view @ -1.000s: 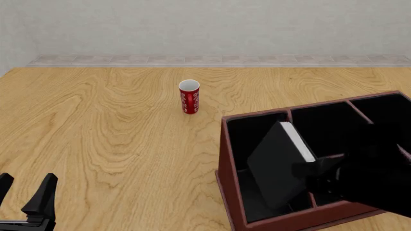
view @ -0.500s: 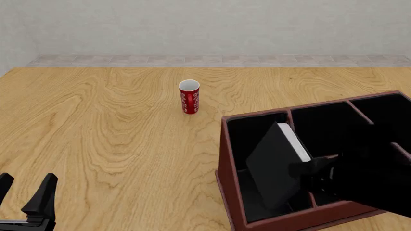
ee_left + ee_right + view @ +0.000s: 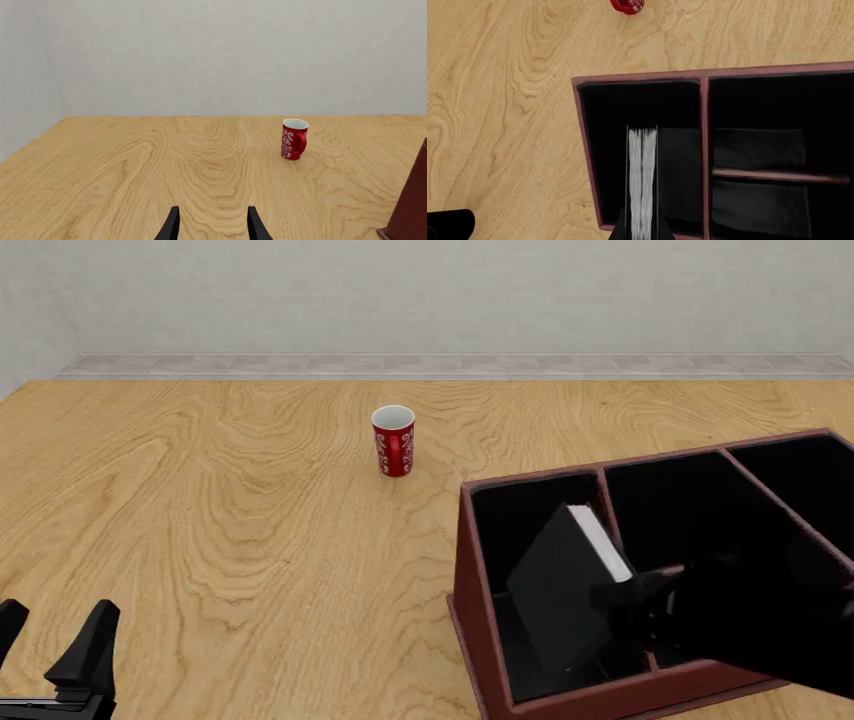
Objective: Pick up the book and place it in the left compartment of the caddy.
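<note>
The black book [image 3: 567, 590] with white page edges [image 3: 642, 180] leans tilted inside the left compartment [image 3: 527, 505] of the red-brown caddy [image 3: 470, 585]. Its lower part sits below the rim. My right gripper [image 3: 643, 608] is shut on the book's near end from the right, above the caddy. In the right wrist view the page edges run straight out from between the fingers [image 3: 642, 234] into the long compartment [image 3: 607, 125]. Low over the table's near left corner, my left gripper [image 3: 51, 640] stands open and holds nothing; its fingertips [image 3: 171, 227] point across the bare wood.
A red-and-white cup [image 3: 392, 440] stands upright on the wooden table behind and to the left of the caddy, also seen as the cup [image 3: 293, 138] in the left wrist view. The caddy's right side holds smaller sections split by dividers [image 3: 760, 174]. A grey wall closes the far side.
My right gripper has carried the book lower and a little leftward, deeper into the left compartment. The left arm, the cup and the caddy have not moved.
</note>
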